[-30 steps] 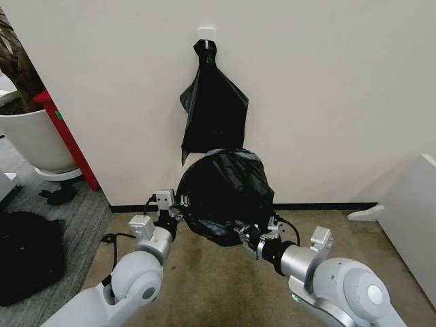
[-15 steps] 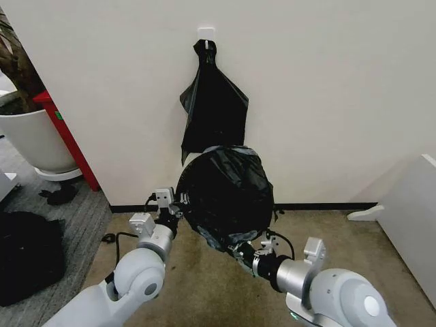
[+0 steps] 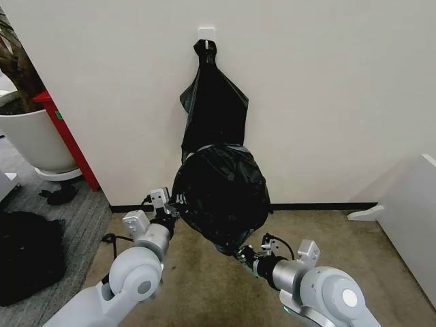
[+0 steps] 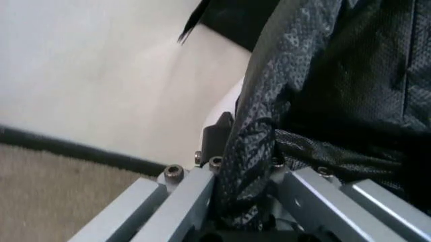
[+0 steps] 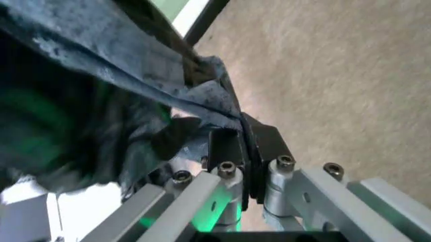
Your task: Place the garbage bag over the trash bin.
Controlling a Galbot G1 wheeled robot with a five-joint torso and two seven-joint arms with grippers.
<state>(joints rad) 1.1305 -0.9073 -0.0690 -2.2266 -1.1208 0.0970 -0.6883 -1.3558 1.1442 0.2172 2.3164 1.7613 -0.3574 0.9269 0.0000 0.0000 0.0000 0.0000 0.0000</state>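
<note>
Garbage bag (image 3: 218,197) stretched dome-like at frame centre, against the wall, hiding nearly all of the trash bin; only a white sliver of bin wall (image 4: 225,103) visible behind the film. Left gripper (image 3: 172,206) at 9 o'clock of the bag, clenched on its edge. Right gripper (image 3: 240,253) at 5 o'clock, pinching a bunched fold. Advice: keep tension even on both sides, avoid tearing thin film. Bin contents: cannot tell. Second black bag (image 3: 213,109) hanging from wall hook (image 3: 206,34) at 12 o'clock.
</note>
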